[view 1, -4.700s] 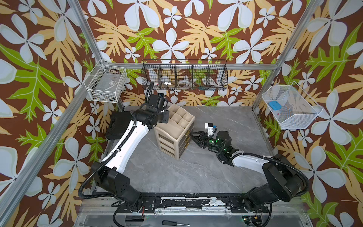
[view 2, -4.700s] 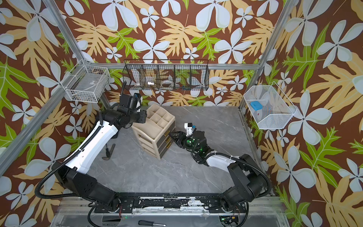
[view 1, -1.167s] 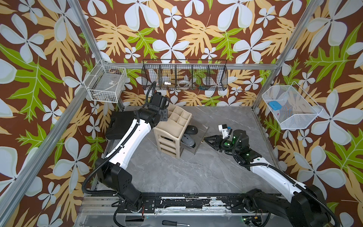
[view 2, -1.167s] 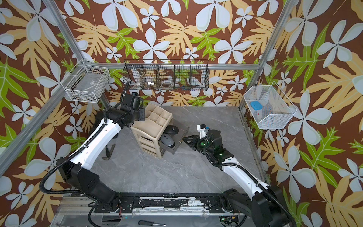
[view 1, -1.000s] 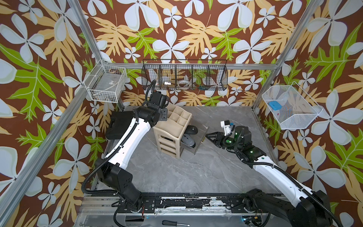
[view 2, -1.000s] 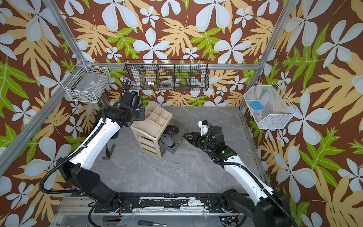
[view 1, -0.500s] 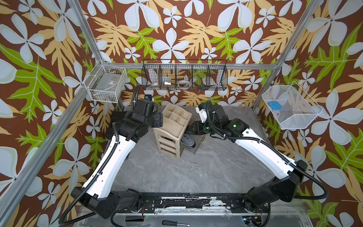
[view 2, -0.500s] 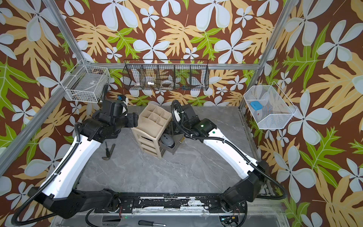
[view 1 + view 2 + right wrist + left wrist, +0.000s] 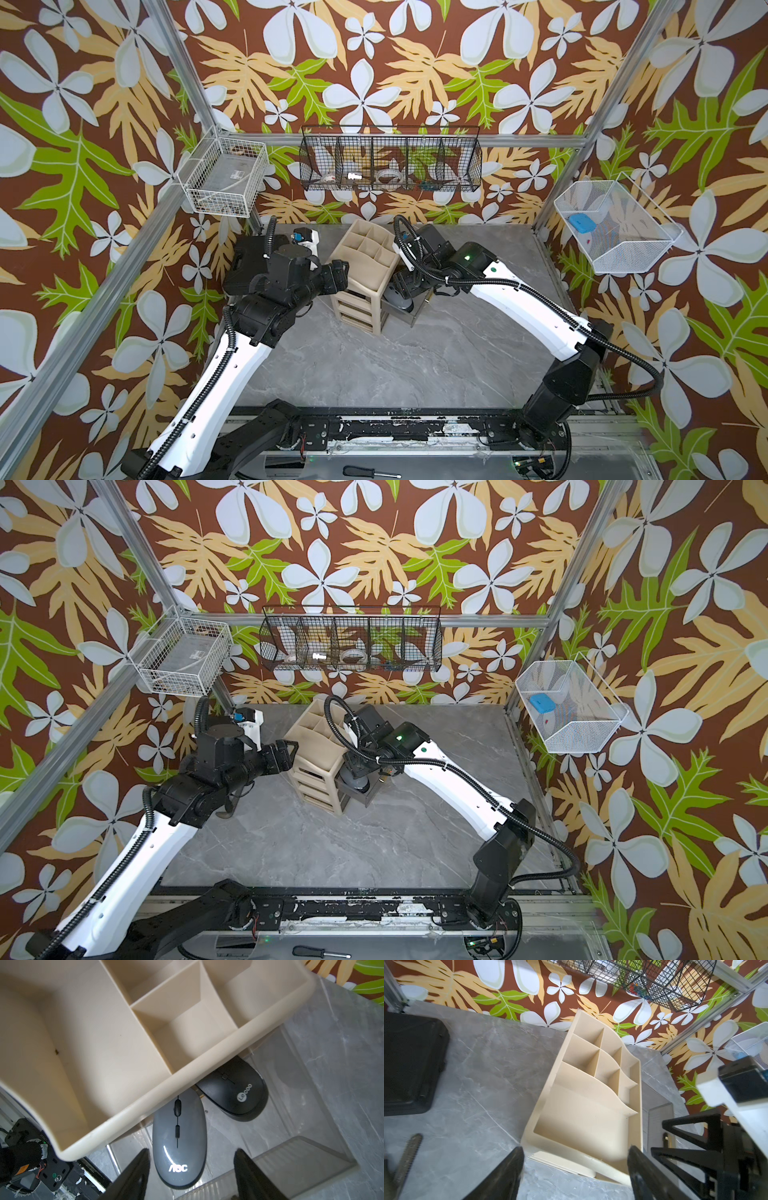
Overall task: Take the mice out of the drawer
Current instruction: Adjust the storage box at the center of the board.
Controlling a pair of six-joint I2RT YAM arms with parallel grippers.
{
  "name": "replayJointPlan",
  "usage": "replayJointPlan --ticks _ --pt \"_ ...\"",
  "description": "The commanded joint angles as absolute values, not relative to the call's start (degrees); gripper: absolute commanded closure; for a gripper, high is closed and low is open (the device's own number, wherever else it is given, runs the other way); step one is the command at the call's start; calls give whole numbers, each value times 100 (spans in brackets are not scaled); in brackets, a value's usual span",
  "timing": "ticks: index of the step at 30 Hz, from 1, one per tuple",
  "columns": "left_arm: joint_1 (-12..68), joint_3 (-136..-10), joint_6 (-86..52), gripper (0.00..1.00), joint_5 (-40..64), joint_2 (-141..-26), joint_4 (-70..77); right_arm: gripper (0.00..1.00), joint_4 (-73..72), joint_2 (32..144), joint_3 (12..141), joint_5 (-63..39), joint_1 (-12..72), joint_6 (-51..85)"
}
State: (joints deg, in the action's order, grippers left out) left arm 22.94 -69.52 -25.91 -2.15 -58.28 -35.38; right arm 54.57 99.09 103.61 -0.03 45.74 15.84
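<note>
Drawer [image 9: 417, 311] of clear plastic is seen pulled out of the beige organiser [image 9: 365, 266], near frame centre in both top views. Two mice are visible inside it: a grey mouse [image 9: 179, 1142] and, just beside it, a black mouse [image 9: 234, 1093]. Both are partly tucked under the organiser's top tray.

Right gripper [image 9: 191, 1152] is held open over the drawer, its fingers spread either side of the grey mouse's rear end. The mouse is not clamped.

Left gripper [image 9: 575, 1148] is open too and placed at the organiser's left side, left of centre in both top views. Contact cannot be told.

A black case [image 9: 240, 266] is seen on the grey table [image 9: 374, 374] behind the left arm.
</note>
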Motion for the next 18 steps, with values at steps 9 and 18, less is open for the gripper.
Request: replayJointPlan --ticks 9,18 --pt "2285 -6353 -3335 23 103 -5692 -2640 24 5598 10141 10279 -195 4595 1475" --pt "2285 -6267 -3369 30 -133 -5930 -2509 20 5633 10267 10200 -308 4596 1376"
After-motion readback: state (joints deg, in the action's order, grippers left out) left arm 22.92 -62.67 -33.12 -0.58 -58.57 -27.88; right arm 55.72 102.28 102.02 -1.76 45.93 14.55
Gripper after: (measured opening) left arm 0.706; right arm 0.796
